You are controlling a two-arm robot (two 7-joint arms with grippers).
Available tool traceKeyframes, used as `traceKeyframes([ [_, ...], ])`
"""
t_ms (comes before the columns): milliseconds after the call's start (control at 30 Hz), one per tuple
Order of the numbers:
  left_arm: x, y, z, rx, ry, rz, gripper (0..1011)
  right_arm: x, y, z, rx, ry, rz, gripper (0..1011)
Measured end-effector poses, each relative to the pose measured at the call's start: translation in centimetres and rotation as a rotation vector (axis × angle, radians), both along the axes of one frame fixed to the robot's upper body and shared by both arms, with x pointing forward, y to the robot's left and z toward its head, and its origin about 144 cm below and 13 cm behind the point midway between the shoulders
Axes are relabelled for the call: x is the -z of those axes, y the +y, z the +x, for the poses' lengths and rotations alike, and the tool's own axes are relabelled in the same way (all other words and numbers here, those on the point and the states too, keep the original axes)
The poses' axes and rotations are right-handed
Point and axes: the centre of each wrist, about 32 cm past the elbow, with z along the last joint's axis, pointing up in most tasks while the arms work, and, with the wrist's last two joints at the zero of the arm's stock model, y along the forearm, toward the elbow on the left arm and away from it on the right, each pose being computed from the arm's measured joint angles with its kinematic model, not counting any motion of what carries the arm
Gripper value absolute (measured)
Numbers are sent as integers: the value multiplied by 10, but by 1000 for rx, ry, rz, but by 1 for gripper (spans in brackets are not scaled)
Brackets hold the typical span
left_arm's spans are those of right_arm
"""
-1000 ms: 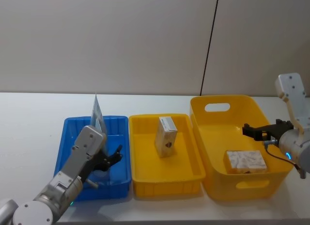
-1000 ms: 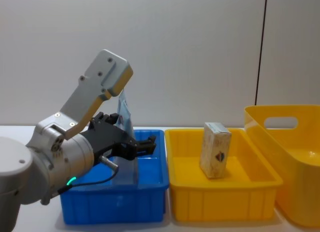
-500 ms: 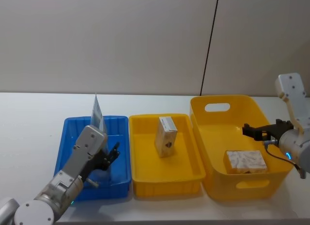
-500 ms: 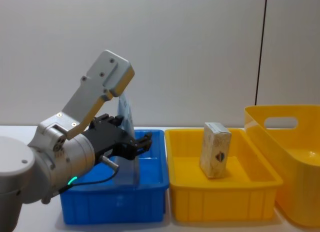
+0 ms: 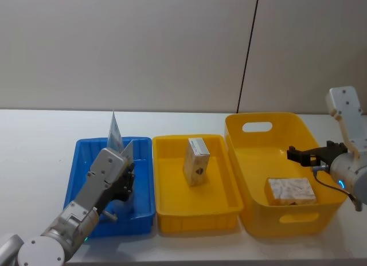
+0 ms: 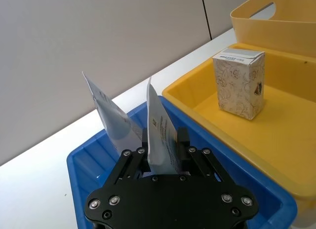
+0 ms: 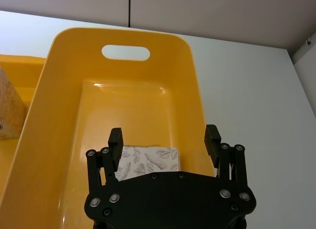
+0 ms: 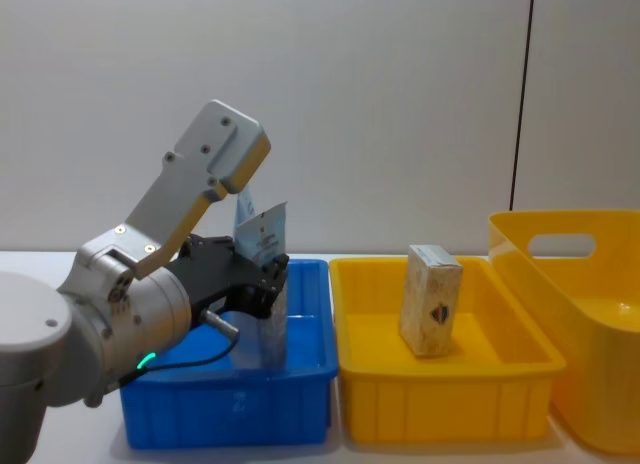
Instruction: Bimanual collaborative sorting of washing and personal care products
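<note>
Changed since a moment ago: tall tapering silvery-white soft pouch with bluish print (image 6: pixel 157 113), then loose between spread fingers, now pinched around its middle by my left gripper (image 8: pixel 270 280), tip tilted up, foot inside the shallow blue plastic tray (image 5: pixel 82 163). Second like pouch (image 6: pixel 109 119): just behind, near the tray's far wall, untouched. Small cream-tan cardboard box with dark diamond mark (image 5: pixel 196 154): upright in the middle yellow plastic tray (image 5: pixel 198 219). Leaf-printed cream box (image 5: pixel 291 190): flat in the big yellow handled basket (image 5: pixel 241 128); my right gripper (image 7: pixel 164 135) hovers above it, jaws apart. Hazards, as I judge: soft skin may buckle or slip from such a pinch; lifting could brush the neighbour and topple it.
</note>
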Motion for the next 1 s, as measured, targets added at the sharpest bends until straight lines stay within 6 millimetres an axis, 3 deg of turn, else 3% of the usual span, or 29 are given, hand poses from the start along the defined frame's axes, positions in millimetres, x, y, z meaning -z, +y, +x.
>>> traceKeyframes([
  [533, 0, 0, 0, -1, -1, 2, 177, 0, 0, 0, 0, 0, 0, 1003],
  [1000, -7, 2, 1, 5, -33, -21, 163, 0, 0, 0, 0, 0, 0, 1003],
])
